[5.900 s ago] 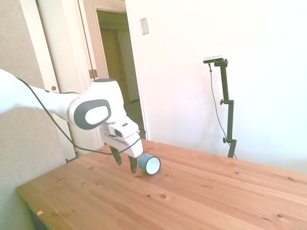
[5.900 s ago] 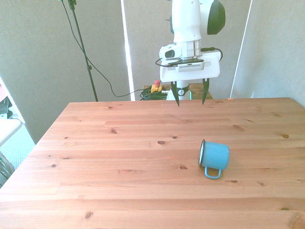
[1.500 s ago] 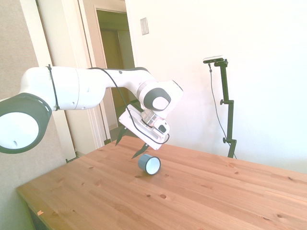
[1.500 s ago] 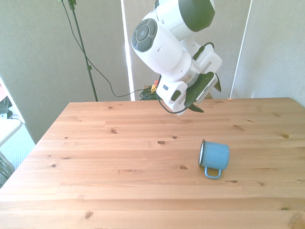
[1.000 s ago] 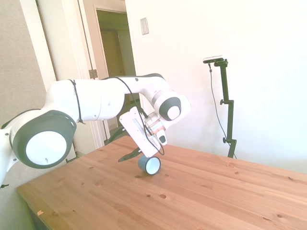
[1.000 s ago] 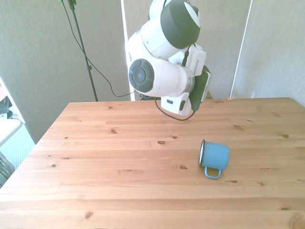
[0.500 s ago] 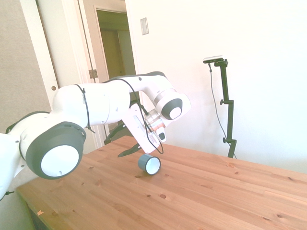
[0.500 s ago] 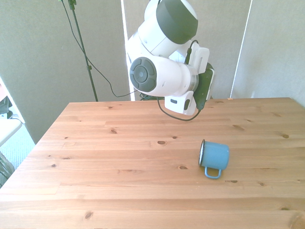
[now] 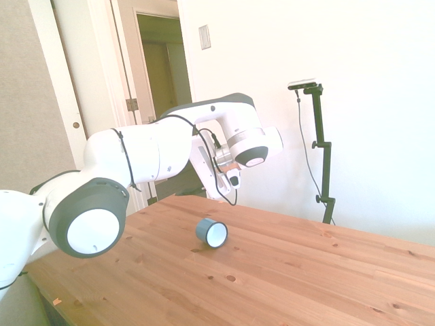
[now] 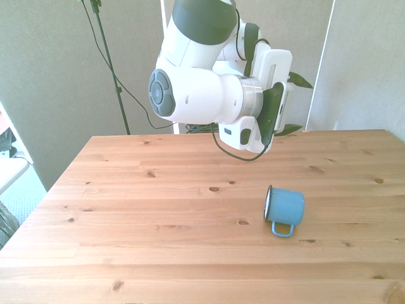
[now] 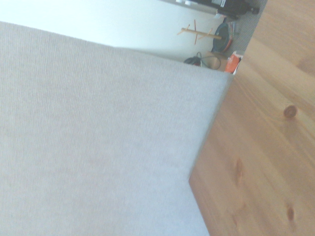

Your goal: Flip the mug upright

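The small blue mug (image 10: 285,208) lies on its side on the wooden table (image 10: 158,209). Its white inside faces the front view's left and its loop handle points at the camera. In the side view the mug (image 9: 212,233) shows its white mouth. My gripper (image 10: 296,105) hangs well above the table, behind the mug. It is turned sideways, with its dark fingers pointing to the front view's right. The fingers are spread wide and hold nothing. The arm hides them in the side view. The wrist view shows no mug.
A grey partition panel (image 11: 98,132) fills most of the wrist view, beside the table's wooden surface (image 11: 266,147). Grey panels stand behind the table's far edge in the front view. A doorway and a white wall lie beyond the table in the side view.
The wrist has risen and rolled over. The fingers, which hung low near the mug, now point sideways, higher above the table. The mug has not moved.
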`<state>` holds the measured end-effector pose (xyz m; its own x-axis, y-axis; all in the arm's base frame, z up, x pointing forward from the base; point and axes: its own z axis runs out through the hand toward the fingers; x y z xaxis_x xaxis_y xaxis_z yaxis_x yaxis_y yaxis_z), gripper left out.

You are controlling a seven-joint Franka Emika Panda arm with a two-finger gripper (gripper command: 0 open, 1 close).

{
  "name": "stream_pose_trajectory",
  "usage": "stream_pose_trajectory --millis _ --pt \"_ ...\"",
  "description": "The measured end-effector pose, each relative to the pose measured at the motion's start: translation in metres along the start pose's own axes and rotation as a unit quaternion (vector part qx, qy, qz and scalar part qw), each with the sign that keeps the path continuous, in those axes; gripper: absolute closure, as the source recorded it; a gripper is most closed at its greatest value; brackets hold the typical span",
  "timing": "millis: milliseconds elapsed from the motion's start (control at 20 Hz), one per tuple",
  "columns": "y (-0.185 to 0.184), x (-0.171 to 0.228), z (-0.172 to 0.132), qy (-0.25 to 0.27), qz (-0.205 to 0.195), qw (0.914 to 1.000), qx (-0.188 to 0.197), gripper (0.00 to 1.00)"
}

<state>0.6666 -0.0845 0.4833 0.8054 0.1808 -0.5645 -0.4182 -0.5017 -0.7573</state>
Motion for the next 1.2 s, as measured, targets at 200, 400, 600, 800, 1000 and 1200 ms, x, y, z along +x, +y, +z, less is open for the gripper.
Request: stream_pose_trajectory --millis 200,400,600,800,1000,1200 --pt "-0.004 0.019 -0.005 0.069 0.007 0.9974 0.019 0.00" --pt "-0.013 0.025 -0.001 0.134 0.015 0.9904 0.031 0.00" --pt "-0.017 0.011 0.015 0.128 0.004 0.9916 0.020 0.00" --pt "-0.013 -0.007 0.032 0.111 -0.008 0.9937 0.013 0.00" --pt "-0.017 -0.002 0.035 0.149 -0.006 0.9885 0.025 0.00" --pt "-0.017 0.007 0.026 0.197 -0.003 0.9786 0.059 0.00"
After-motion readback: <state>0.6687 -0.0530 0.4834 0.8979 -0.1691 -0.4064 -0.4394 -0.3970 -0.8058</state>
